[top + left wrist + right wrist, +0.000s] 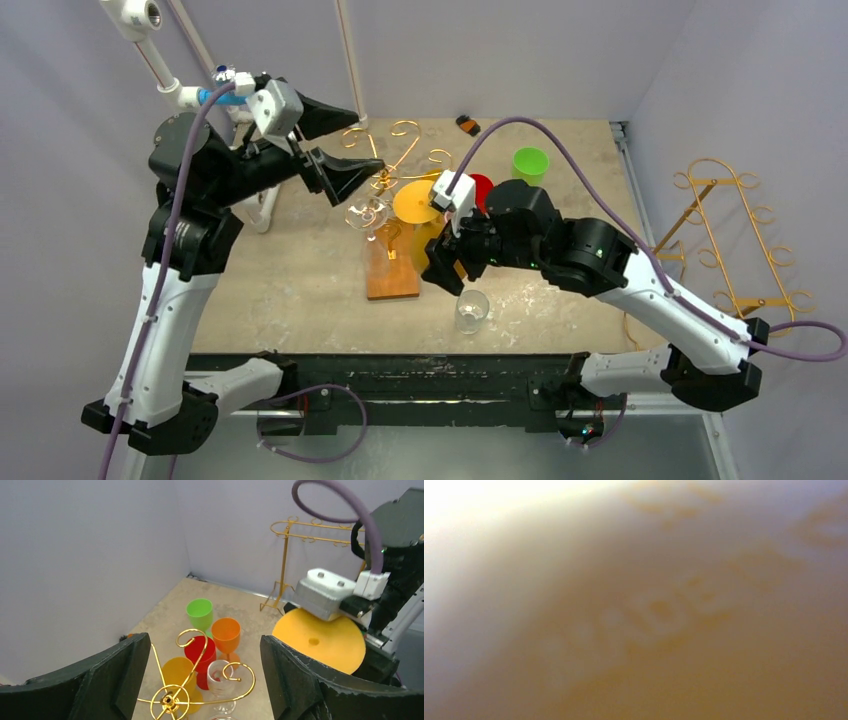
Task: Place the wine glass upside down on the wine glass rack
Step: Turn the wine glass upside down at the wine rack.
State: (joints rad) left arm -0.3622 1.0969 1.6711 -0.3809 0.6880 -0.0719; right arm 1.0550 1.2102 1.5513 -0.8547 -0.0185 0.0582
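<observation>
Since the yellow wine glass (415, 200) hangs in the air at my right gripper (441, 255), I think that gripper is closed on it, though my own fingers are hidden there. My right wrist camera sees only blurry yellow with raised letters, so the foot must be right up against it. The glass is foot up and tipped, just beside the gold rack (170, 699), not on a hook yet. My left gripper (362, 140) is wide open with nothing in it, up by the rack top.

I think the glass is plastic: light, hard and smooth. It could slip or spin if I squeeze too softly, but it should not break easily. The best place to hold is the stem or the bowl, so the flat foot stays free to slide into a curly hook.

Now I count. There are two racks: this one on its wooden board (392, 275) and a second rack (735, 235) well apart, by the wall. I can find eight glasses:
- mine
- a second yellow glass (176, 672)
- a clear glass (472, 310)
- another clear one (367, 212)
- a third clear one
- a red glass (200, 652)
- an orange glass (226, 634)
- a green glass (200, 611)
</observation>
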